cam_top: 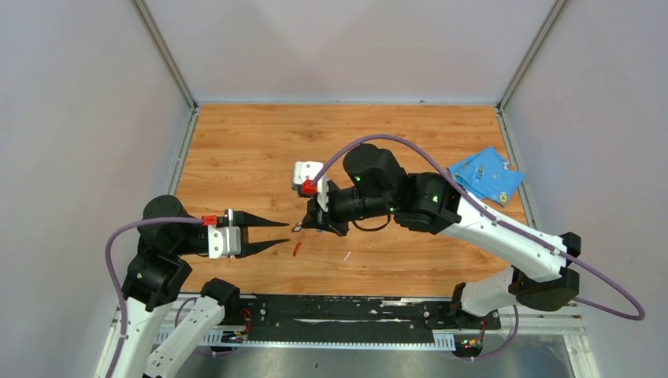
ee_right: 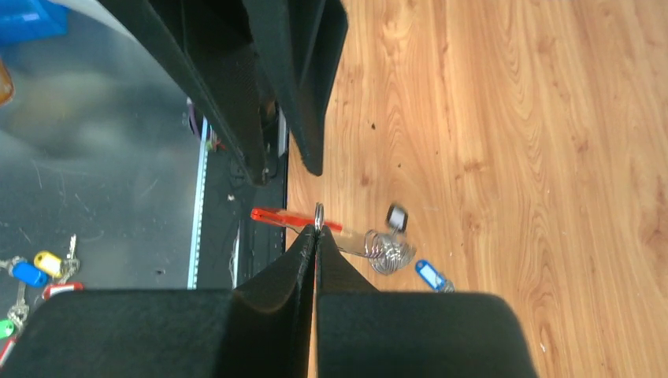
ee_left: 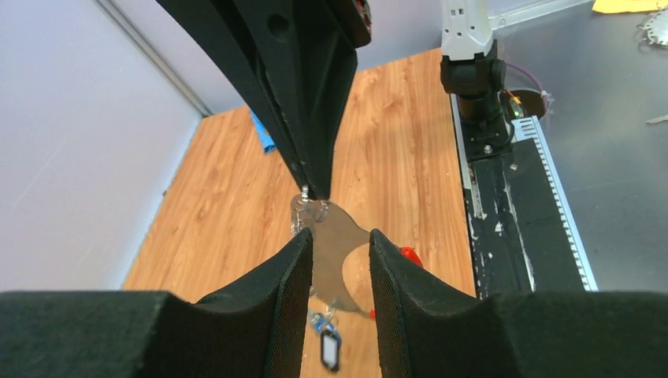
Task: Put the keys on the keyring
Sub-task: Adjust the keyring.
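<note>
The threading is judged unfinished. The keyring (ee_right: pixel 285 216) is held by its small metal ring (ee_right: pixel 318 210), which is pinched edge-on at the very tips of the clenched right gripper (ee_right: pixel 317 235), with the flat red part of the strap jutting sideways over the wooden table (ee_right: pixel 512 118). The left gripper (ee_left: pixel 339 236) is poised just short of it, jaws parted and nothing grasped. Just beyond the ring the two keys are seen, the blue-headed key (ee_right: pixel 429 275) and the black-headed key (ee_right: pixel 398 216), beside a shiny wire coil (ee_right: pixel 386 250) — whether either is already threaded cannot be told. Glossy plastic heads, thin silver blades and finely ribbed black finger pads are noted.
</note>
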Controlling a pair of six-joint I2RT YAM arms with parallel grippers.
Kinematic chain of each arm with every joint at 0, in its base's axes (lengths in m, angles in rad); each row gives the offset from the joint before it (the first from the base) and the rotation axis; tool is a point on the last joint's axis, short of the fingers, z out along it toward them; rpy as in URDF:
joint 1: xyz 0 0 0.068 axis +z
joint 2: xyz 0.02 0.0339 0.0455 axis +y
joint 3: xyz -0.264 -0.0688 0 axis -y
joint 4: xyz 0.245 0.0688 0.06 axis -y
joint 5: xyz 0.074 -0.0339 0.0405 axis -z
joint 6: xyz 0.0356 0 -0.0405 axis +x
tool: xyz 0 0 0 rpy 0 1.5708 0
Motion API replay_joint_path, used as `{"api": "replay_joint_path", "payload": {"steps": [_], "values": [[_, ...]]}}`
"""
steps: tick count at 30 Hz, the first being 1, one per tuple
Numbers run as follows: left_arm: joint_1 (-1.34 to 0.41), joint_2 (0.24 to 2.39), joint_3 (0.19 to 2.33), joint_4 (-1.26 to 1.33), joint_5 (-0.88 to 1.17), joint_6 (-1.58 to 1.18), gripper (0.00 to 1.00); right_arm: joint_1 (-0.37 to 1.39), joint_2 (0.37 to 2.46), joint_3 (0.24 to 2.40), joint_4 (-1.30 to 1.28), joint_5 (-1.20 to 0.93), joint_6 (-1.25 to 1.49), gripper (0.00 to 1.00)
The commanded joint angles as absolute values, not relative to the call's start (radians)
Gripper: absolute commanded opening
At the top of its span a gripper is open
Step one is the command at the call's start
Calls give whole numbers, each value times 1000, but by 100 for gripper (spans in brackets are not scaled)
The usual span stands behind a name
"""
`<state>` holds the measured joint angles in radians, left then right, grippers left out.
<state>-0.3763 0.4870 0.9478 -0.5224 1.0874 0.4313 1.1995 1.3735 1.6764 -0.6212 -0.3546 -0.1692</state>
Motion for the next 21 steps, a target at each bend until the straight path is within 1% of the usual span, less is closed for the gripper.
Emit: {"api": "replay_joint_path", "payload": {"steps": [1,4,7,8,10,13,18,21], "values": [[-379,495,927,-529,1087,439,36,1251,1391,1741,-728,-287,-219,0],[-379,492,915,-530,1071,405,37,1292,1428,1807,-779,-178,-225,0],[-379,486,895,-528,1030,325,44,1325,1510,1909,-878,-15,-210,0],[-379,486,888,-529,1017,285,45,1329,1537,1947,-911,59,-194,0],[-379,483,872,-526,990,236,46,1331,1584,2010,-972,140,-152,0],[-379,461,852,-481,909,132,47,1334,1623,2059,-1013,187,-104,0],[-378,405,802,-448,874,145,48,1338,1646,2077,-1021,194,-54,0],[-379,396,773,-443,830,178,48,1338,1689,2136,-1091,249,-47,0]]}}
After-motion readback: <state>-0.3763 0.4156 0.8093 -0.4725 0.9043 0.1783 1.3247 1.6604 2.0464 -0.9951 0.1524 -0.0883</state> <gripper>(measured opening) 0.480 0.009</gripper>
